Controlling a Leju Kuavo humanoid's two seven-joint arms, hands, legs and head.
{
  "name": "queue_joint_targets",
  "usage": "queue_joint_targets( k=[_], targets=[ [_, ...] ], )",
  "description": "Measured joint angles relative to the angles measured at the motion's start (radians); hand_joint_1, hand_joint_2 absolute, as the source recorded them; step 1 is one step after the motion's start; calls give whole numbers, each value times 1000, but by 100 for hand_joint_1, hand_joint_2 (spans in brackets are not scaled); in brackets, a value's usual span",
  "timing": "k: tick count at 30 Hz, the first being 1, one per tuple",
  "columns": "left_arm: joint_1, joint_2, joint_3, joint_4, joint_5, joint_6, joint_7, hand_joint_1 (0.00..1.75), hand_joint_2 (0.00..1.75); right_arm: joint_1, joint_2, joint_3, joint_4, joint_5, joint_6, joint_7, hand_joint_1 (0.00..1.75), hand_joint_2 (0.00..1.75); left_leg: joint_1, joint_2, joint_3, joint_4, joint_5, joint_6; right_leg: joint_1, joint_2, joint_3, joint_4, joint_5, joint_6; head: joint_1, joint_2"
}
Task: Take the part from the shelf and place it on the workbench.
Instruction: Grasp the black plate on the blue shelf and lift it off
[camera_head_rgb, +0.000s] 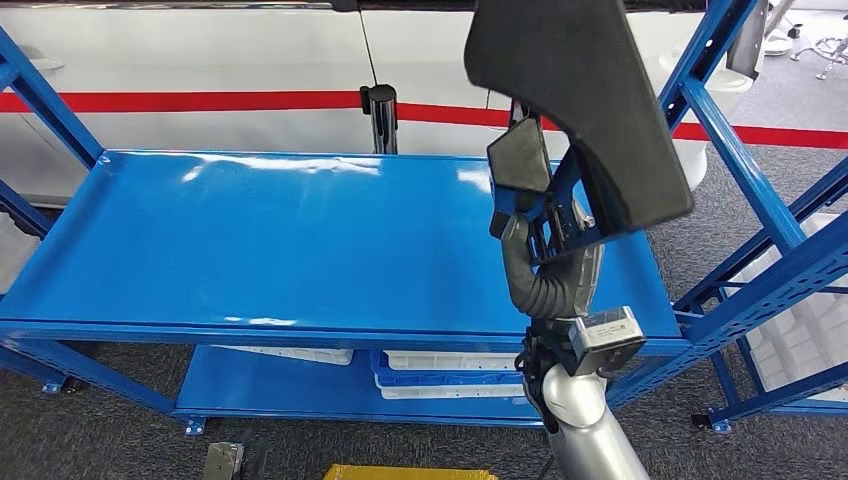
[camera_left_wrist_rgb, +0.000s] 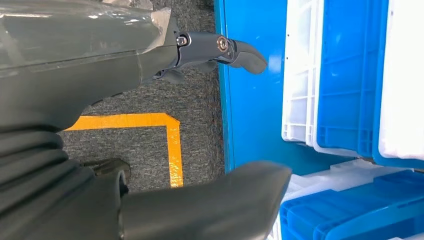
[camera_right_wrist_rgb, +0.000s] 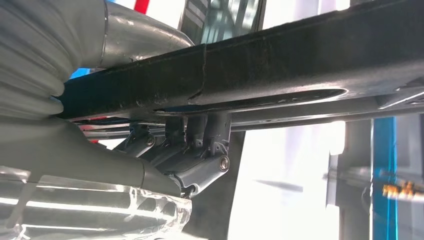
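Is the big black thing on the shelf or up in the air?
Up in the air. The right hand holds the black part above the blue shelf.

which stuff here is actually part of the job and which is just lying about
Part of the job:
black part, held up by the right hand
blue shelf

Just lying about:
white and blue bins on the lower shelf
yellow floor tape

Shelf glossy blue metal; part matt black; floor rough grey carpet.
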Motion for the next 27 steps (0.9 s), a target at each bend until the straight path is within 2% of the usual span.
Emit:
queue_joint_targets(
  k=[8, 16, 18, 21, 23, 25, 26, 27],
  targets=[
    [3, 1, -1, -4, 1, 16, 0, 0, 175, 13, -13, 23, -12, -8, 1, -3, 175, 175, 0, 0, 0, 0, 0, 0, 0, 0, 0, 0, 0, 0, 0, 0],
    [33, 15, 8, -21, 36, 91, 0, 0, 175, 69, -58, 171, 38, -79, 35, -29, 175, 175, 0, 0, -1, 0, 0, 0, 0, 0, 0, 0, 0, 0, 0, 0],
    [38, 19, 14, -22, 37, 93, 0, 0, 175, 70, -58, 180, 46, -83, 35, -36, 175, 175, -3, -1, -2, 2, -3, 6, -6, 0, 0, -3, 1, 4, 0, 0],
    [44, 25, 23, -28, 37, 95, 0, 0, 175, 69, -58, 186, 55, -86, 34, -38, 175, 175, -2, 0, 2, -5, 0, 22, -14, 0, 1, -3, 1, 12, 0, 0],
    [45, 25, 26, -30, 37, 94, 0, 0, 175, 68, -58, 188, 56, -87, 33, -40, 175, 175, 5, 2, 8, -19, 10, 31, -13, 0, -19, 40, -24, 8, 3, 0],
    [45, 26, 28, -30, 38, 92, 0, 0, 175, 68, -59, 189, 59, -87, 33, -42, 175, 175, 7, 3, 10, -22, 14, 34, -13, 0, -77, 156, -79, -3, 6, 0],
    [46, 27, 29, -30, 39, 91, 0, 0, 175, 69, -60, 190, 61, -88, 33, -43, 175, 175, 6, 3, 9, -22, 14, 35, -13, 0, -109, 222, -104, -6, 9, 0],
    [47, 27, 29, -30, 40, 89, 0, 0, 175, 70, -62, 190, 63, -88, 32, -43, 175, 175, 7, 2, 8, -22, 14, 34, -14, 0, -134, 269, -116, -4, 10, 0]
  ],
)
